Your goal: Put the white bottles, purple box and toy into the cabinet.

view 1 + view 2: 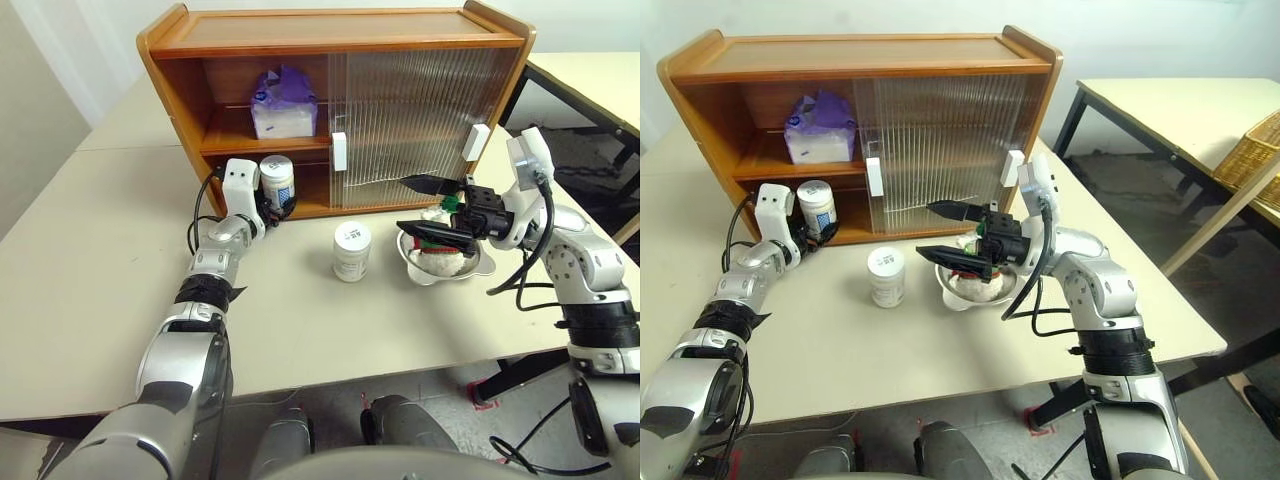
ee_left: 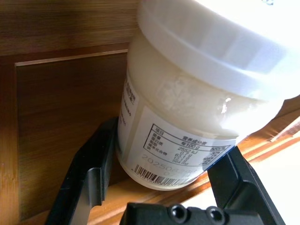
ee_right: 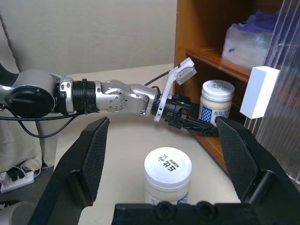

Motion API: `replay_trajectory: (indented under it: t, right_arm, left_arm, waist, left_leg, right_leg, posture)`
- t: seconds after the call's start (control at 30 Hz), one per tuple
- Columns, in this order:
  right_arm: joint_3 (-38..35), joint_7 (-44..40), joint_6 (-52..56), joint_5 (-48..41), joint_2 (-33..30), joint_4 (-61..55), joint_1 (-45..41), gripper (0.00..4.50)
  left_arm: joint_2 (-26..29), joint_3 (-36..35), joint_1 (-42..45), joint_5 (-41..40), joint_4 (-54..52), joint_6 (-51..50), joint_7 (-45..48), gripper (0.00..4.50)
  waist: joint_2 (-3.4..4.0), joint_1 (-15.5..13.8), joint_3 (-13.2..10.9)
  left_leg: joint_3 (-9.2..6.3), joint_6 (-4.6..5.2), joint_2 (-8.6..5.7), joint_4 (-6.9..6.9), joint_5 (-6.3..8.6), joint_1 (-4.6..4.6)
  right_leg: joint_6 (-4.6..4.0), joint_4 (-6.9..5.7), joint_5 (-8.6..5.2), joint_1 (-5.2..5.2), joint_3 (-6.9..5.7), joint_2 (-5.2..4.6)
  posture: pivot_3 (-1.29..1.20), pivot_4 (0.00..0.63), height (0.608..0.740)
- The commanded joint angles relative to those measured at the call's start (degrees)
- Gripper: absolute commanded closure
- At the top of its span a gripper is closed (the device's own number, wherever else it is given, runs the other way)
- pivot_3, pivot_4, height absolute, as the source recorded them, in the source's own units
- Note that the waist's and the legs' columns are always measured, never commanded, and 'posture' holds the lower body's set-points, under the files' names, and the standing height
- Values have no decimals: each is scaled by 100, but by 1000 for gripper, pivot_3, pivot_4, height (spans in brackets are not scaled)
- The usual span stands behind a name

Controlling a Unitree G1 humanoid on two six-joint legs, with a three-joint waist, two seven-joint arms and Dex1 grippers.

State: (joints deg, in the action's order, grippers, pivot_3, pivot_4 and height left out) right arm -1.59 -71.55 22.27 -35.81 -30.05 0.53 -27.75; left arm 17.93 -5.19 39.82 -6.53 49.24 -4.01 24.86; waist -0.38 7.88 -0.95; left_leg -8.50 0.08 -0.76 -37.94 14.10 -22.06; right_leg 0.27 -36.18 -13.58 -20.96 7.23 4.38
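Nearest, on the pale table (image 1: 90, 300), one white bottle (image 1: 352, 250) is standing upright by itself, in the open between the two arms and well short of the cabinet (image 1: 340, 100). Just to its right, the toy (image 1: 440, 255) is lying in a shiny metal bowl (image 1: 478, 265), and the right gripper (image 1: 432, 208) is being held directly above it, pointing leftward, its black fingers spread wide with nothing between them. Further back on the left, the second white bottle (image 2: 187, 103) is being gripped by the left gripper (image 1: 272, 205), one finger pressed against each side of the labelled body; it is being held upright at the front edge of the cabinet's lower shelf, in the open left half. Farthest, on the upper shelf, the purple box (image 1: 283, 103) is sitting beside the ribbed sliding door (image 1: 420, 120), which is covering the right half
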Motion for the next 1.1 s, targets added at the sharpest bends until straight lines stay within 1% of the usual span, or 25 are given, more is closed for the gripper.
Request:
replay_trajectory:
  t: [0.03, 0.37, 0.73, 0.8, 0.87, 1.1]
  right_arm:
    - [-45, 30, -29, -11, 3, -13, 9, 0]
    - [-59, 47, -52, -7, -23, -19, 24, 0]
    - [-81, 115, 1, -46, -43, -142, 98, 0]
    - [-69, 127, 11, -46, -34, -147, 91, 0]
    - [-59, 131, 18, -47, -29, -146, 83, 0]
    - [-17, 98, 17, -33, -25, -82, -7, 0]
  left_arm:
    - [100, -60, 245, 54, 158, -13, -104, 1303]
    - [108, -128, 782, 17, 919, 50, -215, 1303]
    - [102, -163, 979, 11, 1300, 100, -282, 1303]
    - [106, -170, 973, 11, 1307, 113, -300, 551]
    - [108, -170, 960, 11, 1297, 126, -316, 23]
    - [112, -133, 879, 37, 1249, 214, -282, 23]
  waist:
    - [0, 6, 0]
    - [-3, 74, -2]
    - [-6, 132, -4]
    - [-6, 141, -4]
    - [-8, 144, -6]
    - [-15, 144, -13]
  left_leg:
    - [3, 1, 0, 0, 1, 0]
    - [-3, 4, 1, -1, -2, 6]
    - [-1, 14, -9, -7, -14, 17]
    - [-1, 14, -10, -8, -14, 17]
    - [-2, 14, -10, -8, -15, 17]
    - [-1, 13, -12, -8, -16, 16]
  right_leg:
    - [2, 0, -1, 0, 0, 0]
    - [10, -2, 6, 5, 3, -4]
    - [14, -4, 12, 21, -1, -2]
    - [14, -3, 12, 22, -1, -3]
    - [14, -3, 12, 22, -1, -3]
    - [14, -3, 11, 22, -2, -5]
  posture:
    - [-233, 9, 740]
    - [-240, 6, 740]
    - [-251, 13, 740]
    - [-251, 13, 740]
    - [-247, 16, 740]
    - [-244, 18, 740]
